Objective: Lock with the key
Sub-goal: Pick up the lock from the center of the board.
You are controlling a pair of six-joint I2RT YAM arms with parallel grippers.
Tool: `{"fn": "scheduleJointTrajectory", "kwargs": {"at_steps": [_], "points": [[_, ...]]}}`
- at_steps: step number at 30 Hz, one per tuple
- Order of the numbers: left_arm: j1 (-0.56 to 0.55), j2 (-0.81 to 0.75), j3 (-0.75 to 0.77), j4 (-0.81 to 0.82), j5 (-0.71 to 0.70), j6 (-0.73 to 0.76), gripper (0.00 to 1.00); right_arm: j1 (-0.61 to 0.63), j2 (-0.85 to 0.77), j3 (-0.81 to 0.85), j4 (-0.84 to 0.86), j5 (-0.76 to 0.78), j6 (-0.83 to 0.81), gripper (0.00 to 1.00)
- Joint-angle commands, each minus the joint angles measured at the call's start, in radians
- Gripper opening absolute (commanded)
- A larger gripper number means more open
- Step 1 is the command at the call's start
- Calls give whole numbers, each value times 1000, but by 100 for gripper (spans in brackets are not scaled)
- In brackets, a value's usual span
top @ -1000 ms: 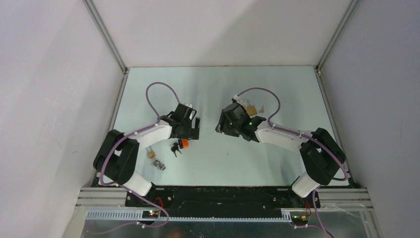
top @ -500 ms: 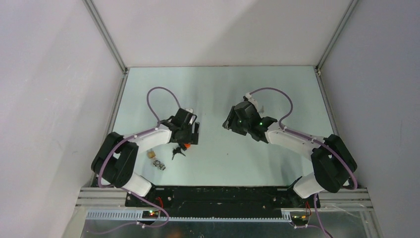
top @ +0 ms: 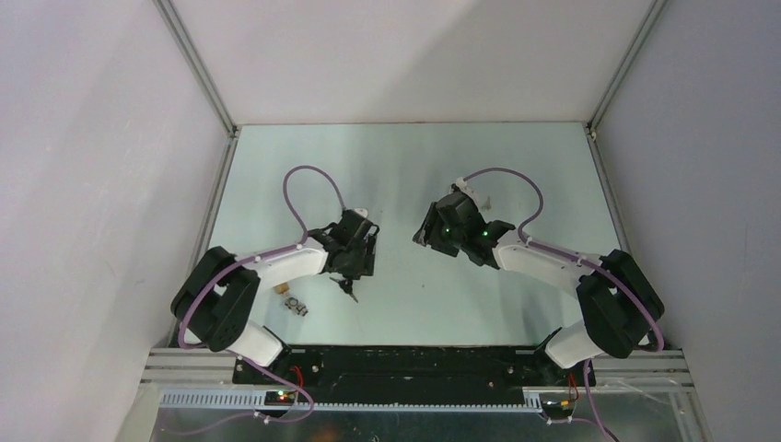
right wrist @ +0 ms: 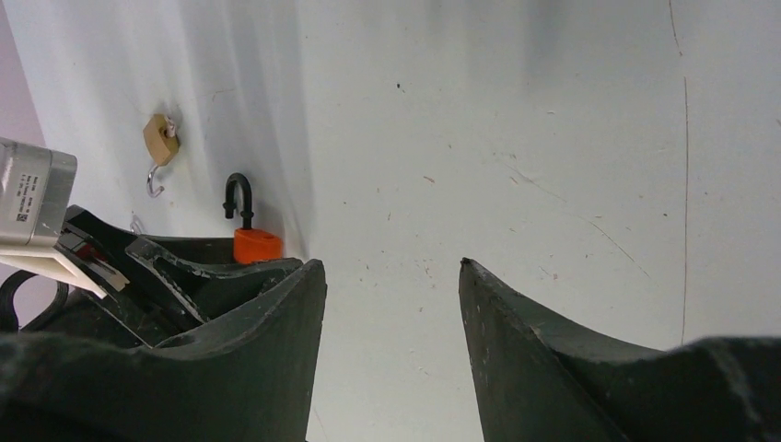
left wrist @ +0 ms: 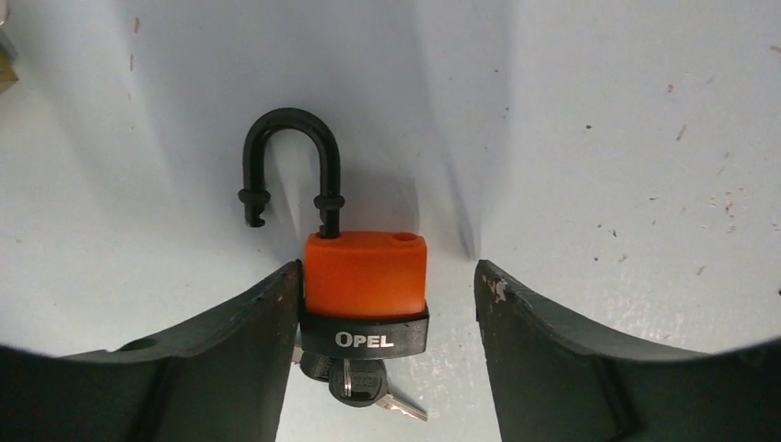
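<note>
The left gripper [left wrist: 387,269] stands wide open around the orange padlock [left wrist: 366,276], which lies flat on the table [left wrist: 599,138]. One finger touches the lock body and the other is apart. The shackle [left wrist: 287,129] is unlatched, and the key [left wrist: 355,385] sits in the keyhole. The right gripper [right wrist: 391,267] is open and holds nothing

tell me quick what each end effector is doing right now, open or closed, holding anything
left end effector: open, fingers either side of the orange padlock, not clamped on it
right end effector: open, holding nothing
</note>
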State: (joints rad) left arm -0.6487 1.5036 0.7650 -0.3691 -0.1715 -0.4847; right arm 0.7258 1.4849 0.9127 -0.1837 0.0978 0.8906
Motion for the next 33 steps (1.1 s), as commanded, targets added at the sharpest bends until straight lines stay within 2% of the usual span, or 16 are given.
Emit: {"fn": "scheduleJointTrajectory", "kwargs": {"at_steps": [1,6,10,11,13,23,26,30,33], "points": [[-9,31,-4,-49,-16,-52,67,-4,-37,-4,34,-3,17,59],[-11,36,-4,-59,-38,-49,49,-5,-36,-6,37,-13,20,58],[-13,28,-3,-60,-45,-29,20,-7,-35,-5,36,-30,20,58],[-15,23,3,-60,-46,-13,7,-8,-36,-6,38,-45,17,58],[-34,6,16,-60,-48,20,1,-13,-38,-6,45,-75,8,58],[-162,-128,85,-56,-135,171,0,-35,-41,-5,52,-242,-56,59],[-171,-178,88,-49,-115,190,0,-37,-39,-5,46,-277,-50,58],[-191,-245,71,-11,-57,250,0,-42,-17,-5,89,-364,19,52],[-208,-299,57,16,40,314,0,-24,-11,-5,142,-400,53,50]]}}
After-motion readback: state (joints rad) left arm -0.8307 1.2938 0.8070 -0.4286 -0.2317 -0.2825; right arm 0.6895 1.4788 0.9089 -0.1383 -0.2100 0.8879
